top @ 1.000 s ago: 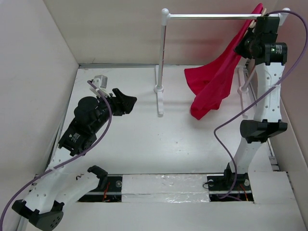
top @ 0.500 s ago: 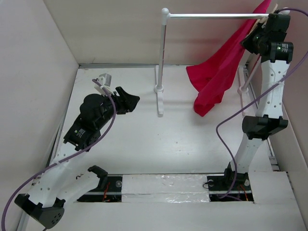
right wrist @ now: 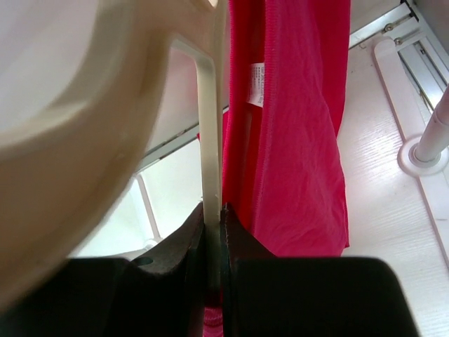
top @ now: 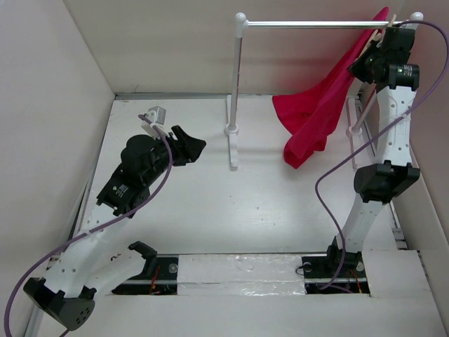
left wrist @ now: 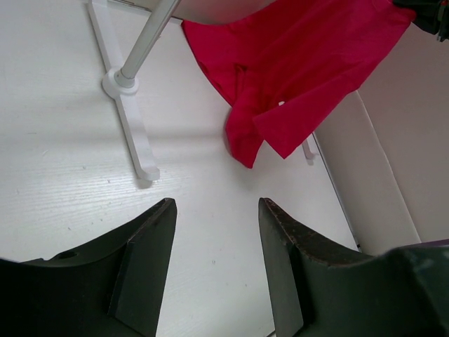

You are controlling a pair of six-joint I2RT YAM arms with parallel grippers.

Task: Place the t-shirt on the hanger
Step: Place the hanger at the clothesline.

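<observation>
The red t-shirt point(top: 319, 112) hangs from the upper right, draping down toward the table's back right. It shows in the left wrist view point(left wrist: 295, 77) and close up in the right wrist view point(right wrist: 295, 140). The beige wooden hanger point(right wrist: 209, 140) fills the right wrist view, its thick shoulder at upper left; in the top view only a sliver point(top: 381, 31) shows by the rack bar. My right gripper point(right wrist: 214, 210) is shut on the hanger's thin bar, raised next to the rack bar's right end point(top: 372, 53). My left gripper point(left wrist: 214, 210) is open and empty above the table at the left point(top: 191, 146).
A white rack point(top: 235, 91) with a metal bar point(top: 309, 24) stands at the back centre; its foot shows in the left wrist view point(left wrist: 130, 119). Walls enclose the table on the left, back and right. A white rail runs along the right edge point(top: 358, 116).
My right gripper has shifted slightly down and back near the rack bar's right end, carrying hanger and shirt. My left arm has moved a little to the right and forward.
</observation>
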